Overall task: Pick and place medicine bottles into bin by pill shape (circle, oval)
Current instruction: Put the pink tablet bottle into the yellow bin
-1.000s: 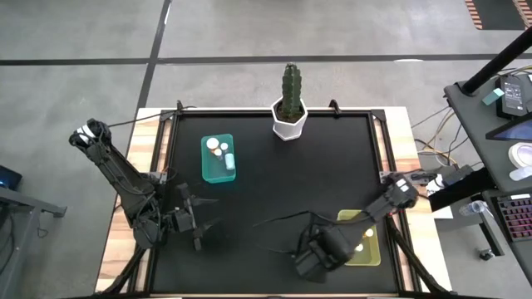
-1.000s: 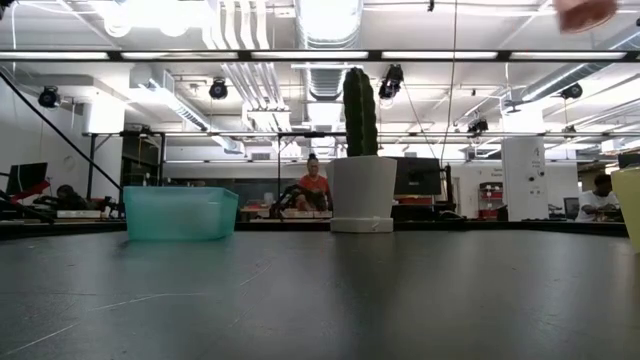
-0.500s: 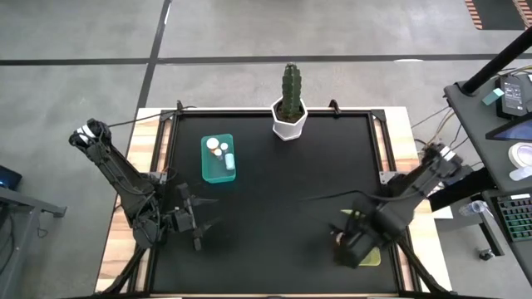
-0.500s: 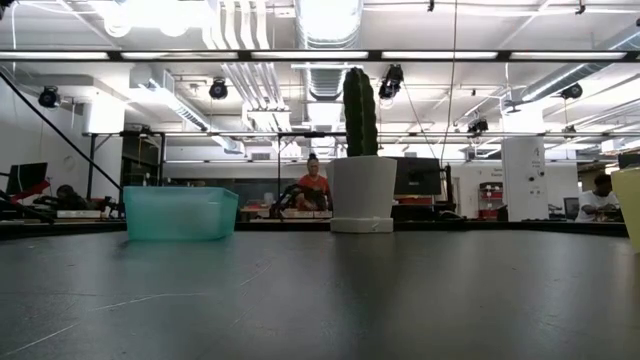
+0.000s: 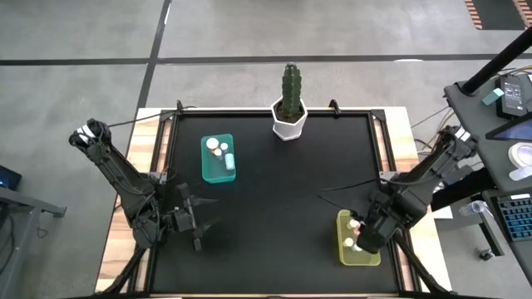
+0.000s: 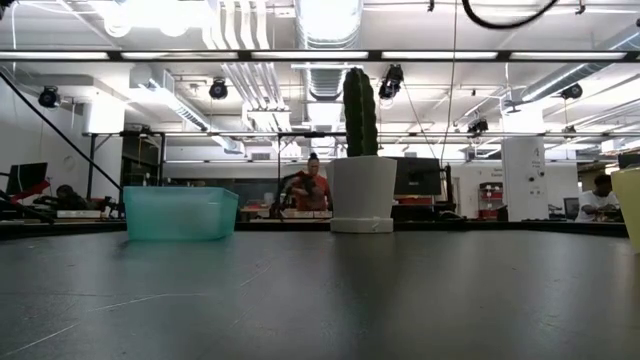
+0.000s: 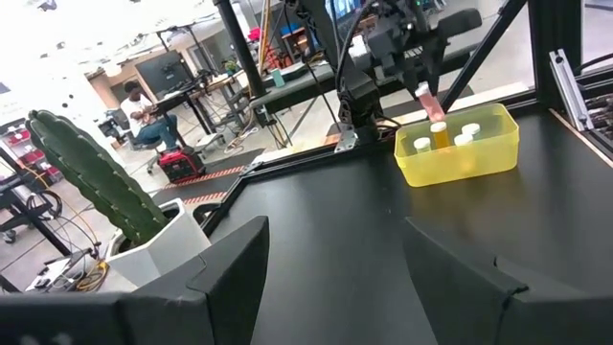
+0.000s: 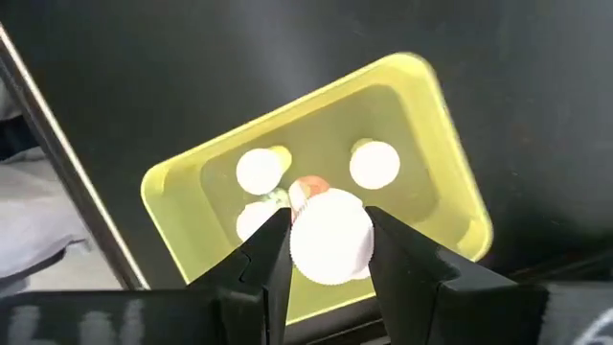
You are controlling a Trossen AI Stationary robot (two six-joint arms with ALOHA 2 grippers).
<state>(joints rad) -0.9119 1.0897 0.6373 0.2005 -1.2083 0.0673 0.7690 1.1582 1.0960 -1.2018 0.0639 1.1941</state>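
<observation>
My right gripper (image 8: 330, 251) is above the yellow bin (image 5: 359, 247), which sits at about 4 o'clock on the black table (image 5: 274, 191). The fingers are closed on a medicine bottle (image 8: 331, 238); its white cap fills the gap between them and a bit of orange body shows just behind the cap. In the left wrist view the held bottle hangs just over the bin, among the bottles in it. Four other white-capped bottles (image 8: 260, 170) lie in the yellow bin under it.

My left gripper (image 5: 198, 224) waits at about 8 o'clock on the table, with fingers spread and nothing between them. The teal bin (image 5: 219, 159), at about 10 o'clock, holds a few bottles. The cactus pot (image 5: 288, 117) stands at 12 o'clock.
</observation>
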